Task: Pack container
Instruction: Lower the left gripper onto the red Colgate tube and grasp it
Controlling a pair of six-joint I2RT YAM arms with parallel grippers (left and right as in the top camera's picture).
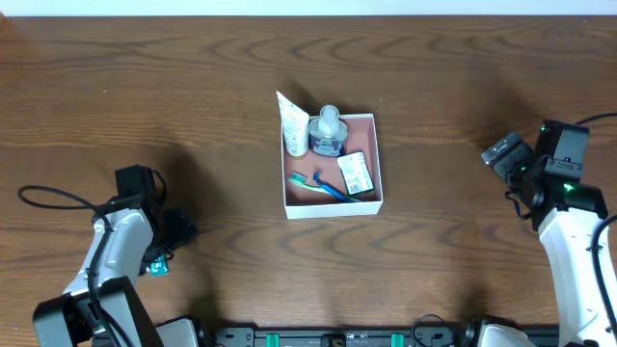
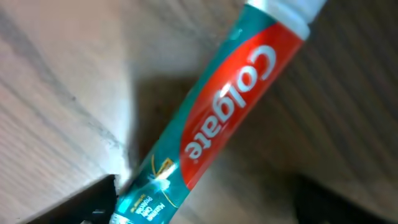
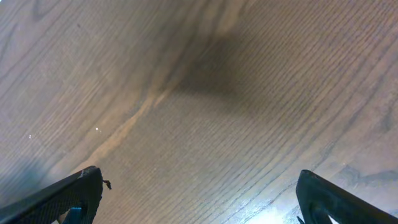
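Toothpaste tube [image 2: 224,118], 1, fills the left wrist view: teal and red, Colgate print, white cap toward the upper right, crimped end down by the fingers. It lies diagonally over the wood and is blurred from closeness.

Container [image 1: 333,206], 1, sits mid-table, slightly toward the far side, roughly midway between both arms. It is square, with white walls and a pinkish floor. There are 5 items inside:
- white tube [image 1: 294,127], 1, in the far-left corner, tilted, its top poking over the wall
- clear bottle [image 1: 329,130], 1, upright just beside the white tube, against the far wall
- small packet [image 1: 356,174] with green print, 1, lying flat on the right side of the floor
- toothbrushes [image 1: 323,185], 2, one blue and one green, lying flat near the front wall, just beside the packet

Grippers, 2. The left gripper [image 2: 208,196] is near the table's front-left, well apart from the container. Its fingers are spread wide. The tube's crimped end sits between them, against the left finger [image 2: 93,202], with a clear gap to the other one, so nothing is clamped. Cannot tell whether the tube rests on the wood or is propped. The right gripper [image 3: 199,199] is at the right side, well apart from the container. Its jaws are wide apart, with only bare wood of the table [image 1: 193,87] between them, and it grasps nothing.
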